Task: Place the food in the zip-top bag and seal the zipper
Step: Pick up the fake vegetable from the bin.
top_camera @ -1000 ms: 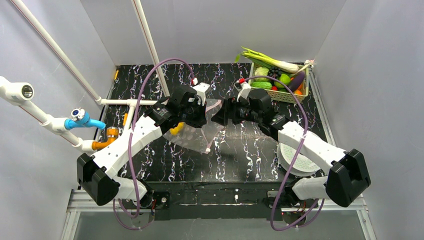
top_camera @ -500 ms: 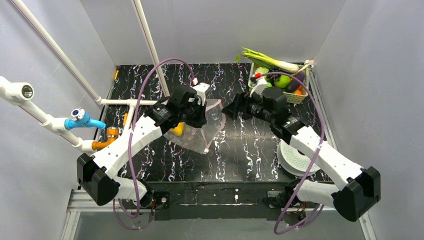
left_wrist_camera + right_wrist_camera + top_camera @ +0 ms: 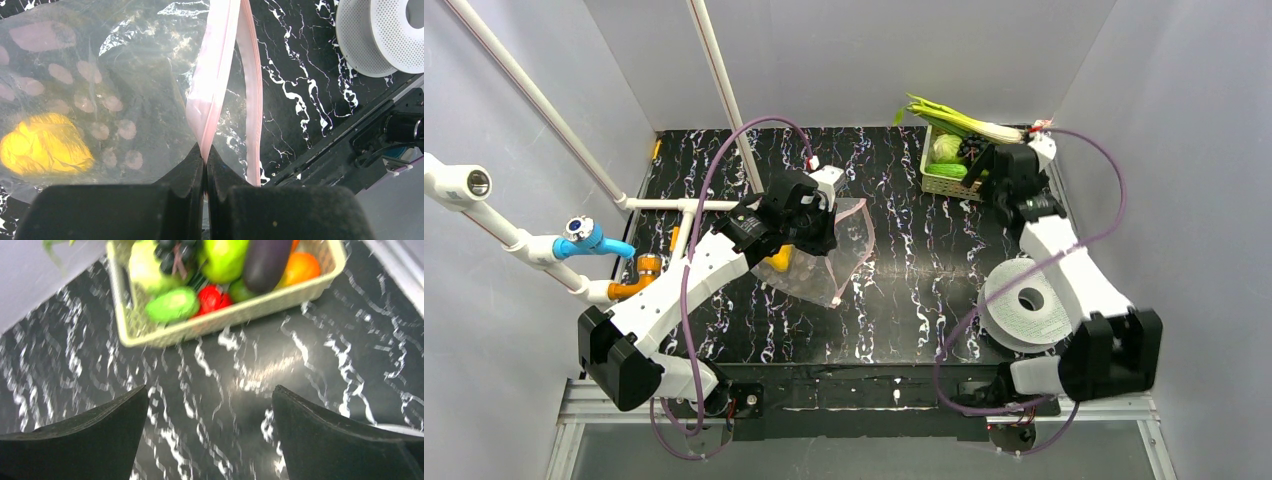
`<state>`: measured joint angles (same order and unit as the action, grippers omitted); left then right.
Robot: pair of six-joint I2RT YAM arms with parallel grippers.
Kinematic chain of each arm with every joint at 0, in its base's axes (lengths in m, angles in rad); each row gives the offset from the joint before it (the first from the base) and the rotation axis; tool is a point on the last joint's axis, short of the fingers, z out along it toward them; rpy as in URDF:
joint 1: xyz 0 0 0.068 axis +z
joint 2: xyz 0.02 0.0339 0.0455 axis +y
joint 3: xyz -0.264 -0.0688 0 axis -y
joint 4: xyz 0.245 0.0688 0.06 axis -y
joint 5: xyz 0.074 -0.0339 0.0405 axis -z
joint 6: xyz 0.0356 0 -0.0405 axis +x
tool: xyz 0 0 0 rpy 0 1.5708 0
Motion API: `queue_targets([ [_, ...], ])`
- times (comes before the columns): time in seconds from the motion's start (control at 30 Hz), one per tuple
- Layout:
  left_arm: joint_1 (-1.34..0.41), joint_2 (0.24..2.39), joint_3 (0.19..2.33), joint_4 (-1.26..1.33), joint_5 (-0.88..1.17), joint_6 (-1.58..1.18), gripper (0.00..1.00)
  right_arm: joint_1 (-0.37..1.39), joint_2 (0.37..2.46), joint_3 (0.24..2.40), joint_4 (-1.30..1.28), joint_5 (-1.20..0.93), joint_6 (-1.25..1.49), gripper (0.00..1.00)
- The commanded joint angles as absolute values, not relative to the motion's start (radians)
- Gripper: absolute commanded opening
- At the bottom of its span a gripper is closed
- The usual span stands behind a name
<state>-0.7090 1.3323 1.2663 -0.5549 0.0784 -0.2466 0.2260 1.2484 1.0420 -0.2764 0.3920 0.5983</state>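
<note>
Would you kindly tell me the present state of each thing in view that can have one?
left hand, shut on the thin pink zipper strip
right hand, open, empty
thin pink zipper strip, unsealed, its two sides apart
clear crinkly plastic zip-top bag, mouth open
yellow glossy toy food, inside the bag
pale green mesh basket, upright, with glossy toy fruits and vegetables in it

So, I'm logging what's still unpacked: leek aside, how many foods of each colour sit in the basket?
Green foods: 3, perhaps a fourth half hidden
Dark purple foods: 2
Red food: 1
Orange foods: 2
Total: 8, perhaps 9
</note>
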Motion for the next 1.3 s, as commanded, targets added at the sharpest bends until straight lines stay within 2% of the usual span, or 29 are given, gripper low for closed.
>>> queue_targets([
  [0.0, -0.709, 1.319, 1.276, -0.574, 0.077, -0.249, 0.00, 0.136, 1.436, 1.251, -0.312, 0.524, 0.592, 0.98],
  [0.27, -0.710, 1.319, 1.279, -0.575, 0.086, -0.249, 0.00, 0.035, 1.713, 1.493, -0.399, 0.494, 0.565, 0.98],
  [0.53, -0.709, 1.313, 1.282, -0.577, 0.097, -0.251, 0.00, 0.009, 1.883, 1.627, -0.427, 0.429, 0.527, 0.93],
  [1.13, -0.709, 1.323, 1.279, -0.577, 0.104, -0.253, 0.00, -0.031, 2.051, 1.743, -0.435, 0.374, 0.498, 0.74],
  [1.27, -0.709, 1.323, 1.280, -0.578, 0.099, -0.253, 0.00, -0.031, 2.059, 1.749, -0.443, 0.362, 0.494, 0.62],
])
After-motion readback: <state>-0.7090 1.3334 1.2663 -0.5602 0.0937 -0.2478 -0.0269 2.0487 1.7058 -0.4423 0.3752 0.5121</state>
